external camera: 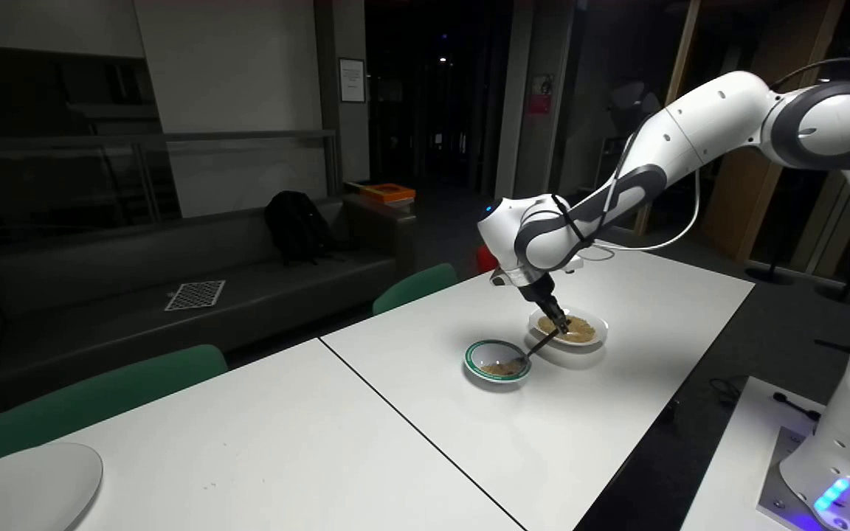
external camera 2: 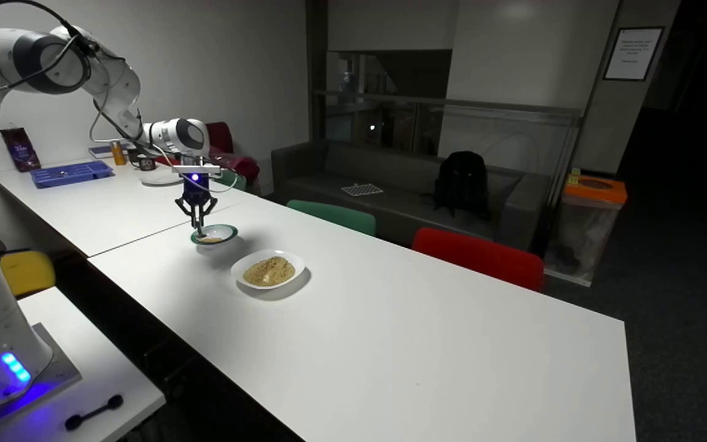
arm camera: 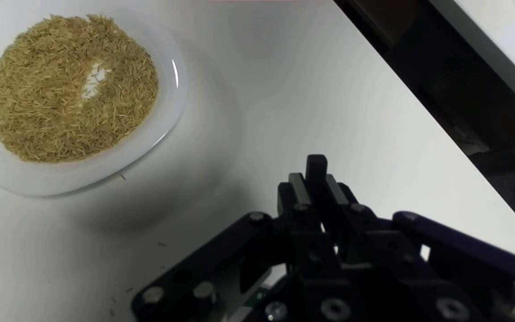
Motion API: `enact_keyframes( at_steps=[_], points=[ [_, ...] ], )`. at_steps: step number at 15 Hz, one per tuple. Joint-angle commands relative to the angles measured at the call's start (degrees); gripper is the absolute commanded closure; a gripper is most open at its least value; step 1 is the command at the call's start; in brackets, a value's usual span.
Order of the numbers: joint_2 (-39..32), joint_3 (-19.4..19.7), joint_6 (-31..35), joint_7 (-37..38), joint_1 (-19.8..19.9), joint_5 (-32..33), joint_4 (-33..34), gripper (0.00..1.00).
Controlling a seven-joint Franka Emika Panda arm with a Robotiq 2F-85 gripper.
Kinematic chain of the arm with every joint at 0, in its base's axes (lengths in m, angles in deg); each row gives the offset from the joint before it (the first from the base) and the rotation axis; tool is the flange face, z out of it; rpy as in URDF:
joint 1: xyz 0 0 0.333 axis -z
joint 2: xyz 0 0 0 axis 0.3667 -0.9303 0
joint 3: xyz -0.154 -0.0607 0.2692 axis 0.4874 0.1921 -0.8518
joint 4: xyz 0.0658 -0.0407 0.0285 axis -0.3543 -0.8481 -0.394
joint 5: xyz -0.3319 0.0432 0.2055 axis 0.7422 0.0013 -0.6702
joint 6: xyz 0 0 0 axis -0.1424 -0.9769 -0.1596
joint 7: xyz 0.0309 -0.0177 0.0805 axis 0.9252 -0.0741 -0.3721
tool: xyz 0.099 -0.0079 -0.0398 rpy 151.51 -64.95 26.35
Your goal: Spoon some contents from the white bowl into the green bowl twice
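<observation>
You have the fingers (arm camera: pixel 299 188) pinched closed on the dark spoon (external camera: pixel 541 345), its far end inside the green bowl (external camera: pixel 491 354); this looks like the pour, so roll it low and slowly. Most contents (arm camera: pixel 47 98) lie in the white bowl (arm camera: pixel 168 107) nearby, some in the green. The wall notice (external camera 2: pixel 634 54) and purple packet (external camera 2: pixel 20 149) are unreadable.

One white bowl (arm camera: pixel 171 103), one green bowl (external camera: pixel 493 351), one spoon (external camera: pixel 541 344); two green chairs (external camera: pixel 415 286), one yellow chair (external camera 2: pixel 27 272) near left, one red chair (external camera 2: pixel 477 258) at right, perhaps a second red chair (external camera 2: pixel 219 135) far left, poorly lit; one backpack (external camera 2: pixel 463 184); one sofa (external camera: pixel 122 258).
</observation>
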Motion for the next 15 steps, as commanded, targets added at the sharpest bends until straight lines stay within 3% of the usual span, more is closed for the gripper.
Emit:
enact_keyframes(
  at_steps=[1,15],
  points=[
    [-2.0,-0.4,-5.0,1.6,-0.7,1.9,3.7,0.97],
    [-7.4,-0.6,-11.8,1.5,-1.9,2.6,11.1,0.97]
  ],
)
